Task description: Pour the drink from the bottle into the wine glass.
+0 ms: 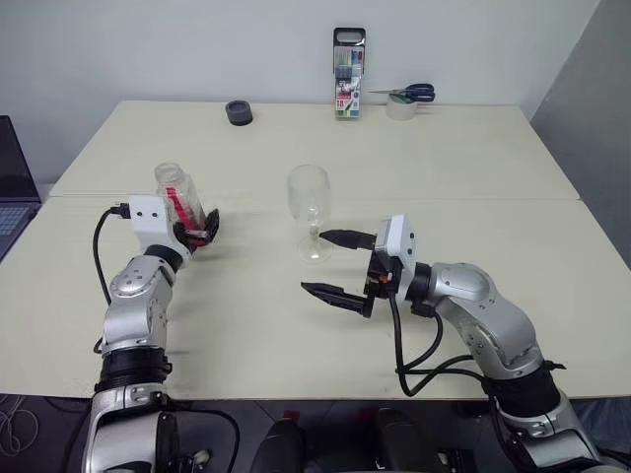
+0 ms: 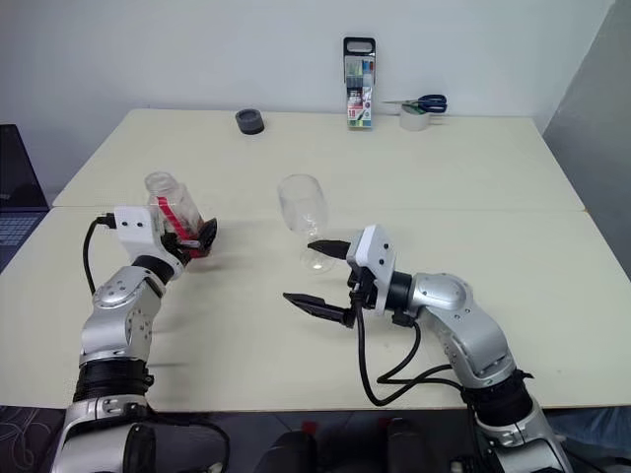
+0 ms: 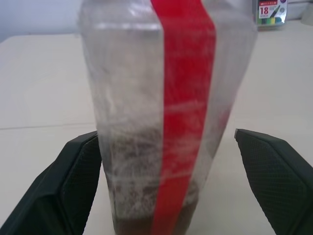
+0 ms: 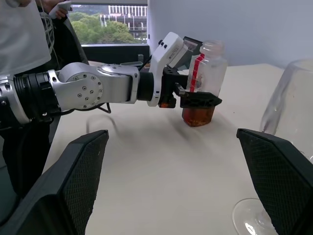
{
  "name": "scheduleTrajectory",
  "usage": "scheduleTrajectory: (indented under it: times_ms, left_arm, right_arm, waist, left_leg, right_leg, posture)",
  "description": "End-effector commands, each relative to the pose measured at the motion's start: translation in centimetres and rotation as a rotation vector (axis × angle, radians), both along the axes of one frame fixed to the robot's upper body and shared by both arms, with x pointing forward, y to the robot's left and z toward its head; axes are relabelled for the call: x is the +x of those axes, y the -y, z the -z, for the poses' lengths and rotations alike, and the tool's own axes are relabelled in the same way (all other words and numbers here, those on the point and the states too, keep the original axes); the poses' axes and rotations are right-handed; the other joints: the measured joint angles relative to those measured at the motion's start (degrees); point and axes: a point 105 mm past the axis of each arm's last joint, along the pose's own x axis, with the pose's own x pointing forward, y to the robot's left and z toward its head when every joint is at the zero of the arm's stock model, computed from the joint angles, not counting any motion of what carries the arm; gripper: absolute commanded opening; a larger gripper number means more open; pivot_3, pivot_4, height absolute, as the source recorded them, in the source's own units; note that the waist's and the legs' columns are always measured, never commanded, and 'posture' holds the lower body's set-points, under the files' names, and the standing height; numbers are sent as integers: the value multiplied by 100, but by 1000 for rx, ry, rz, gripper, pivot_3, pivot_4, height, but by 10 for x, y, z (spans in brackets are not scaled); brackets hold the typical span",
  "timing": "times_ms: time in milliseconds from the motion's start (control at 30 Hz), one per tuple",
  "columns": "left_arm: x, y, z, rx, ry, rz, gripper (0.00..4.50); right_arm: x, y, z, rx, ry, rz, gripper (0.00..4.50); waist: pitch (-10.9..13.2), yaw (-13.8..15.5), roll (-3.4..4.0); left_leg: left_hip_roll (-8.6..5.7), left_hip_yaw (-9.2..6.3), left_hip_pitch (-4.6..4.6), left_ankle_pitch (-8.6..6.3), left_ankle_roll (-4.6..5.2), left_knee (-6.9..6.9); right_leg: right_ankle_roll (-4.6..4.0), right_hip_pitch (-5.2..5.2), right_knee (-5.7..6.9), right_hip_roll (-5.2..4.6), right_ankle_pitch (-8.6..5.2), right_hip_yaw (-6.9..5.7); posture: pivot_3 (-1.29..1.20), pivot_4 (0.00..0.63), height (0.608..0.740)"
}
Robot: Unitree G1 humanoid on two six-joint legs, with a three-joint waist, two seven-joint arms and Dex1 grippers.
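The bottle [image 1: 180, 197] is clear plastic with a red label strip and stands uncapped on the left of the table. A little reddish-brown drink [image 4: 198, 116] lies in its bottom. My left gripper [image 1: 197, 229] is open around the bottle's lower body. In the left wrist view one finger [image 3: 78, 166] touches the bottle and the other finger [image 3: 269, 166] stands just off it. The empty wine glass [image 1: 310, 202] stands upright mid-table. My right gripper [image 1: 315, 262] is open, level, pointing left, just in front of the glass's foot and holding nothing.
A tall marker case [image 1: 348, 61] stands at the table's far edge, with blue-handled scissors [image 1: 406, 93] on a tape roll beside it. A black round object [image 1: 239, 112] lies at the far left. A laptop [image 1: 14, 192] sits off the table's left. A person [image 4: 19, 34] stands behind my left arm.
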Motion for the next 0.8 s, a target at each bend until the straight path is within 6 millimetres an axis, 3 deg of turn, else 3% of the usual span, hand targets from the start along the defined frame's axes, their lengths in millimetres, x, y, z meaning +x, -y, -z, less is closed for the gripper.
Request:
scheduleTrajectory:
  times_ms: [33,133,367,600,800]
  left_arm:
    - [1,-1,-13,2,43,-9,4500]
    - [-1,-3,-13,-5,44,-19,3889]
    - [-8,-8,-11,-17,42,-49,1816]
    - [-11,-11,-11,-18,43,-56,1688]
    - [-5,18,-38,113,95,62,1688]
  right_arm:
    - [-4,-1,-12,25,51,-19,4475]
    - [-3,-1,-11,19,50,-14,4500]
    - [-1,0,-11,18,51,-7,4500]
    - [0,0,-12,21,58,-4,4500]
    - [-1,9,-18,35,57,31,4500]
  waist:
    - [0,-1,0]
    - [0,-1,0]
    - [0,-1,0]
    - [0,-7,0]
    - [1,1,-2]
  left_leg:
    - [0,0,0,0,0,0]
    - [0,-1,0,0,0,0]
    - [0,-1,-1,0,0,0]
    - [1,1,1,0,0,0]
    - [0,-1,-2,0,0,0]
  right_leg:
    - [0,0,0,0,0,0]
    - [0,0,0,0,0,-1]
    - [0,0,0,-1,0,0]
    - [0,0,-1,0,0,2]
    - [0,0,-2,0,0,0]
  posture:
    - [0,150,740]
    - [0,150,740]
    - [0,150,740]
    - [0,150,740]
    - [0,150,740]
